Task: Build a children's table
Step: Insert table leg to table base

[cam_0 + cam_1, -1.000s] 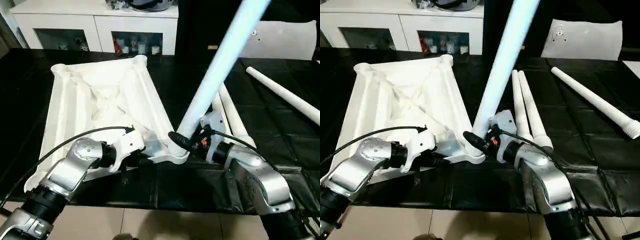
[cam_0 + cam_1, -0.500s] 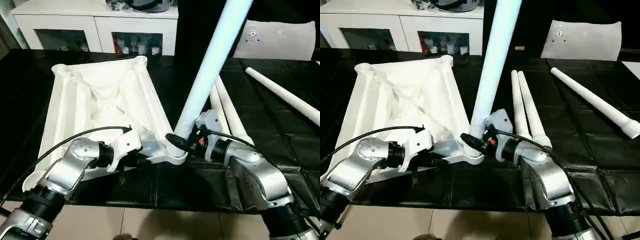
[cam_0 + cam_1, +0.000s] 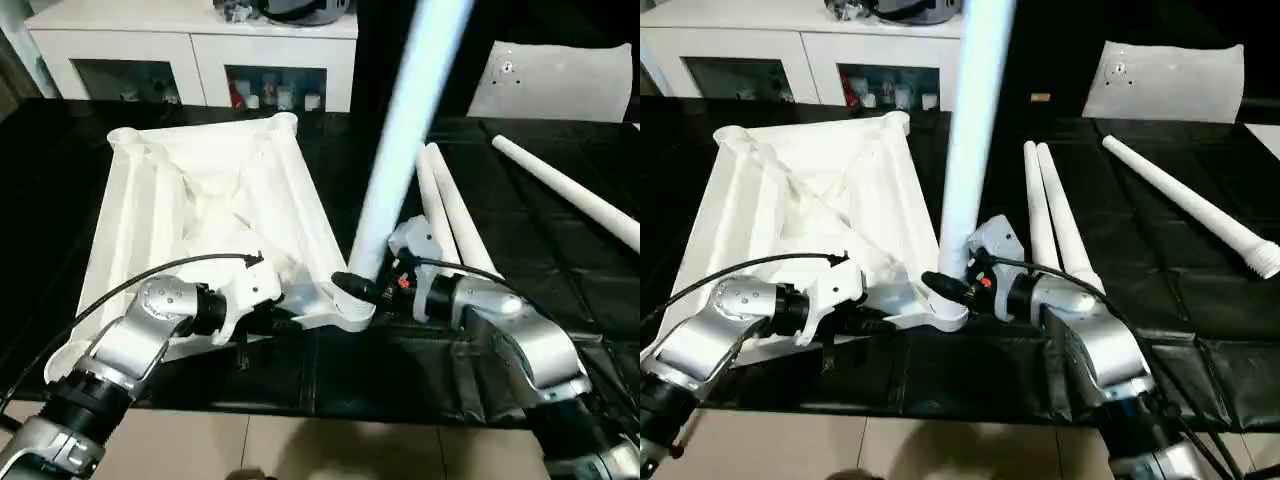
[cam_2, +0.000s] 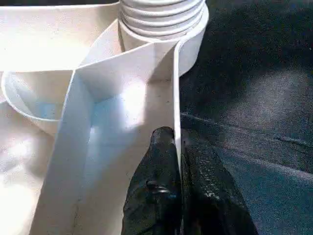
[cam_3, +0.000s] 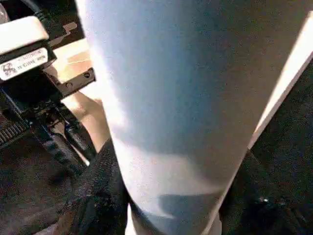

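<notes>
The white tabletop (image 3: 200,210) lies upside down on the black work table, ribs up. My left gripper (image 4: 177,147) is shut on the thin rim wall (image 4: 176,98) of the tabletop, just short of the near right corner socket (image 4: 164,19). A long white leg (image 3: 400,140) stands in that socket (image 3: 345,310), rising almost upright with a slight lean to the right. My right gripper (image 3: 372,287) is shut on the leg's base, one finger on each side of the tube (image 5: 171,98).
Two loose legs (image 3: 1050,215) lie side by side just right of the standing leg. A third leg (image 3: 1185,205) lies farther right. A white sheet (image 3: 1165,80) rests at the back right. A white cabinet with glass doors (image 3: 190,55) stands behind the table.
The standing leg has swung from a strong rightward lean to nearly upright. My right gripper turned with it. The left gripper and the tabletop have stayed in place.
</notes>
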Tool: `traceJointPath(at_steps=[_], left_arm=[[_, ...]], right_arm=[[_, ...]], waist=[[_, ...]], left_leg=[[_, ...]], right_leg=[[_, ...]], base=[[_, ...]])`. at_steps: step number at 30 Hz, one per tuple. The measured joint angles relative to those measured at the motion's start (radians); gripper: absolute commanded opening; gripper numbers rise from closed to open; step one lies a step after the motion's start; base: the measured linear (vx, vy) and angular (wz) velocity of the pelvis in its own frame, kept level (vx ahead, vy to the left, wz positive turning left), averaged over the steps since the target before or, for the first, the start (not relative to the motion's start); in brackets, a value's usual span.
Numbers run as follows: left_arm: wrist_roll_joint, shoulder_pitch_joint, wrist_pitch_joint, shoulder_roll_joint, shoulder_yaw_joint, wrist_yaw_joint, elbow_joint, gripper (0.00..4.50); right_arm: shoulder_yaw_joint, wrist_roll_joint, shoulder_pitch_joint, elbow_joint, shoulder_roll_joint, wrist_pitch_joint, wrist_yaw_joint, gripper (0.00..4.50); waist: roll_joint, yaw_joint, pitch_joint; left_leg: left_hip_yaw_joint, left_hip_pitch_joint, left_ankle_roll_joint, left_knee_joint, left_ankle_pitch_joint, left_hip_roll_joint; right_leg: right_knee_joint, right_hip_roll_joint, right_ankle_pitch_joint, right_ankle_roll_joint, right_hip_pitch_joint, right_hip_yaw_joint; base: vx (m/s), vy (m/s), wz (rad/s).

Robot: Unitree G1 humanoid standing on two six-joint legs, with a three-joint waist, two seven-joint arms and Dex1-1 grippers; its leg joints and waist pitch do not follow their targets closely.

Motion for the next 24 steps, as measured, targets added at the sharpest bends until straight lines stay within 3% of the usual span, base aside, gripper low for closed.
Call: traceJointPath(at_steps=[4,7,15,17,24], left_arm=[[0.006,0.000,0.000,-0.004,0.000,0.001,0.003,0.00],[0.008,0.000,0.000,-0.008,-0.001,-0.001,0.004,0.00],[0.008,0.000,-0.006,-0.016,-0.001,-0.003,0.020,0.00],[0.010,-0.001,-0.012,-0.024,-0.002,-0.006,0.030,0.00],[0.012,-0.002,-0.026,-0.024,-0.001,-0.016,0.044,0.00]], right_arm=[[-0.015,0.013,0.000,0.020,0.008,0.001,0.009,1.93],[-0.057,0.059,0.022,0.059,0.025,-0.005,0.009,1.91],[-0.101,0.085,0.094,0.074,0.061,-0.088,-0.003,1.90],[-0.108,0.085,0.134,0.070,0.080,-0.147,-0.022,1.90],[-0.042,0.008,0.166,0.060,0.063,-0.307,-0.041,1.90]], waist=[[0.000,0.000,0.000],[0.000,0.003,0.000],[0.008,0.006,-0.005],[0.011,0.008,-0.008],[0.015,0.007,-0.012]], left_leg=[[0.000,0.003,-0.001,0.000,-0.001,0.000],[0.000,0.004,-0.002,0.000,-0.001,0.000],[0.000,0.004,-0.002,-0.001,-0.001,0.000],[0.000,0.005,-0.002,-0.002,-0.002,0.000],[0.000,0.005,-0.002,-0.003,-0.002,0.000]], right_leg=[[-0.001,0.000,0.000,0.000,0.004,0.000],[-0.002,0.000,0.000,0.000,0.006,0.000],[-0.003,0.000,0.000,0.000,0.006,-0.001],[-0.004,0.000,0.000,0.000,0.007,0.000],[-0.006,0.000,0.000,0.000,0.008,-0.001]], base=[[0.000,0.000,0.00],[0.000,0.000,0.00],[0.000,0.000,0.00],[0.000,0.000,0.00],[0.000,0.000,0.00]])
